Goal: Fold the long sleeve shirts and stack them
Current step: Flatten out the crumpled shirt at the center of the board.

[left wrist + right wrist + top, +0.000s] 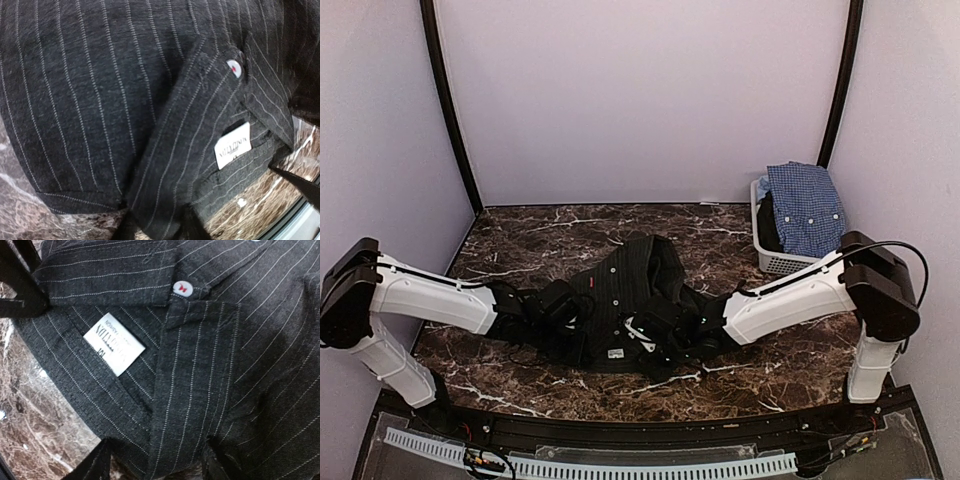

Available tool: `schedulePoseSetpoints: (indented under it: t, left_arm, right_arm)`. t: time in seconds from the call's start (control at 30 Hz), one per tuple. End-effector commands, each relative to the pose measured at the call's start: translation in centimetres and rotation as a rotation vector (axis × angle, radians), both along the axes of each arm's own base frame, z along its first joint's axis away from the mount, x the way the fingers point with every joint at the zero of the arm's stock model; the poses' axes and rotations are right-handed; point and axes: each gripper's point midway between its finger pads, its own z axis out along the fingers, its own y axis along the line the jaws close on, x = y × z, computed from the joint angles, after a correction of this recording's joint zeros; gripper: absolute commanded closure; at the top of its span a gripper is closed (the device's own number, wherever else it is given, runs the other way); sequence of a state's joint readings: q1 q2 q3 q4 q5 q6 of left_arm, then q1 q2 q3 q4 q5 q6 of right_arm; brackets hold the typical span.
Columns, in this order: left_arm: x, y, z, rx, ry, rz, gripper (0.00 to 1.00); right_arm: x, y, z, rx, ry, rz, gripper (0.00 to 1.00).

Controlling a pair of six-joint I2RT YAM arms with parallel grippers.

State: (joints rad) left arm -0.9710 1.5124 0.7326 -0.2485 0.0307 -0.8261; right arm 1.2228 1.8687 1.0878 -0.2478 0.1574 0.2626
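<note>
The black pinstriped shirt lies crumpled on the desk, and the checked shirt is kept in the basket to its far right. Its labelled front edge is straddled by both tools. The right tool is seen parted; the left tool is not yet clamped. The flattening step is judged to be in hand, and a firm hold on that edge is needed next.

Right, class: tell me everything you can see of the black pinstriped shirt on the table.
The black pinstriped shirt is dark woven cloth with thin light stripes, white buttons sewn in red, and a white neck label. It lies rumpled, unfolded, on the marble table, the left pincer and right pincer straddling its edge.
</note>
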Motion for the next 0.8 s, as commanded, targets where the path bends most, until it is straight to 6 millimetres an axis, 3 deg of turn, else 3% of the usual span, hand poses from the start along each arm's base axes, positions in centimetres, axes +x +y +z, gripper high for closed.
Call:
schedulePoseSetpoints:
  t: [0.0,0.07,0.17,0.3,0.43,0.53,0.57,0.67,0.77]
  left_arm:
    - [0.8,-1.0,1.1,-0.016,-0.035,-0.003,0.83]
    - [0.9,-1.3,1.8,-0.027,-0.045,-0.011,0.97]
    - [1.4,-1.6,3.5,-0.046,-0.085,-0.019,1.0]
    - [2.6,-2.6,7.9,-0.117,-0.176,-0.028,1.0]
    - [4.1,-3.5,13.6,-0.194,-0.3,-0.032,1.0]
    - [5.9,-3.4,17.0,-0.194,-0.386,-0.009,1.0]
    - [7.0,-3.4,18.6,-0.207,-0.419,0.002,1.0]
    - [10.1,-3.1,20.2,-0.216,-0.448,0.035,1.0]
    - [15.0,-1.5,23.0,-0.241,-0.515,0.113,1.0]
  right_arm:
    - [0.2,0.3,-0.7,0.035,0.023,-0.039,0.5]
    - [0.3,0.2,-0.5,0.035,0.018,-0.043,0.61]
    - [1.2,0.0,0.6,0.034,-0.009,-0.066,0.83]
    - [2.8,0.5,4.6,0.081,-0.067,-0.096,0.99]
    - [5.5,1.4,10.5,0.167,-0.156,-0.136,1.0]
    - [8.9,2.2,15.3,0.23,-0.256,-0.179,1.0]
    - [10.3,2.2,16.6,0.242,-0.293,-0.202,1.0]
    - [14.9,2.2,20.3,0.282,-0.379,-0.272,1.0]
    - [19.3,2.2,22.8,0.319,-0.437,-0.328,1.0]
